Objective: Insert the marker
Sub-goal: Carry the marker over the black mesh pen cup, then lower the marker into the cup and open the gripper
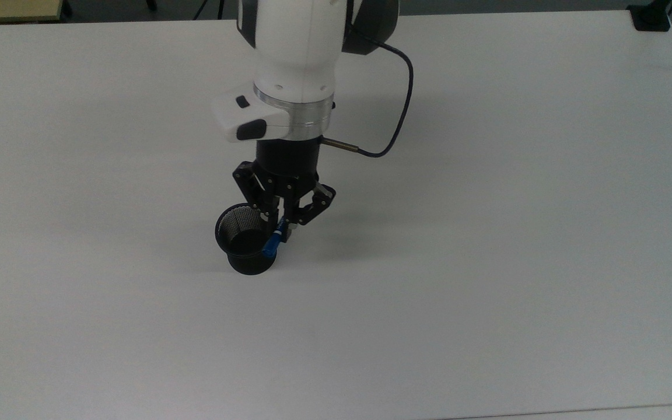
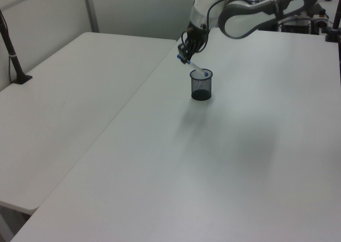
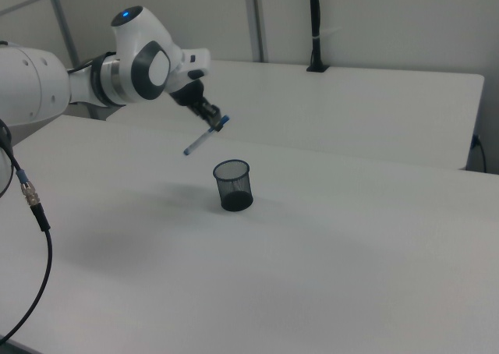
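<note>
While the white tabletop point(image 1: 487, 262) lies bare around it, the black mesh cup point(image 3: 233, 184) stands upright. Above the cup, the gripper point(image 3: 209, 117) has its fingers clenched on the marker point(image 3: 201, 141) near its blue cap, the barrel slanting down in the air. Because the marker hangs tilted with its lower tip off to one side of the rim, lowering it now could catch the rim and tip the cup.

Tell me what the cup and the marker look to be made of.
The cup: black wire mesh, probably metal. Its wall is see-through with a fine grid, under a solid dark rim.
The marker: likely smooth plastic, a white barrel with a blue cap, held tilted by the gripper above the cup.
</note>
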Controlling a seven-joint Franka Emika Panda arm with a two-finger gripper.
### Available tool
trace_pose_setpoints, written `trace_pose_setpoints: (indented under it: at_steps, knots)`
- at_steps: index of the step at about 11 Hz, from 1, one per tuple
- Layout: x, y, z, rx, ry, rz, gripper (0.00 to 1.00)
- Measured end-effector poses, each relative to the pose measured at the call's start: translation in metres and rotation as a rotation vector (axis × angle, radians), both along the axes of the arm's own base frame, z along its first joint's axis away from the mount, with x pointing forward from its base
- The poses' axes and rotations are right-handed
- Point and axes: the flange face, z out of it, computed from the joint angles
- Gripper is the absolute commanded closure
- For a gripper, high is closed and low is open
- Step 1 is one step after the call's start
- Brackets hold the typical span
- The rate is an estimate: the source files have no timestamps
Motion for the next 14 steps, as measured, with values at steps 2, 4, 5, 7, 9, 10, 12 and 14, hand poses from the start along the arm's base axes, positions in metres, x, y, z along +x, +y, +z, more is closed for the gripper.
trace_pose_setpoints:
  at_steps: [2, 4, 5, 7, 9, 10, 12, 14]
  knots:
    - [0.006, -0.034, 0.009, -0.004, -0.103, -0.030, 0.88]
    - [0.007, -0.059, 0.004, -0.009, -0.150, -0.053, 0.88]
    - [0.008, -0.066, -0.002, -0.021, -0.150, -0.055, 0.88]
    - [0.009, -0.071, -0.021, -0.052, -0.134, -0.042, 0.88]
    - [0.012, -0.071, -0.042, -0.066, -0.118, -0.031, 0.84]
    - [0.013, -0.071, -0.049, -0.071, -0.109, -0.027, 0.81]
    - [0.013, -0.071, -0.054, -0.073, -0.101, -0.025, 0.51]
    - [0.012, -0.070, -0.055, -0.073, -0.099, -0.025, 0.14]
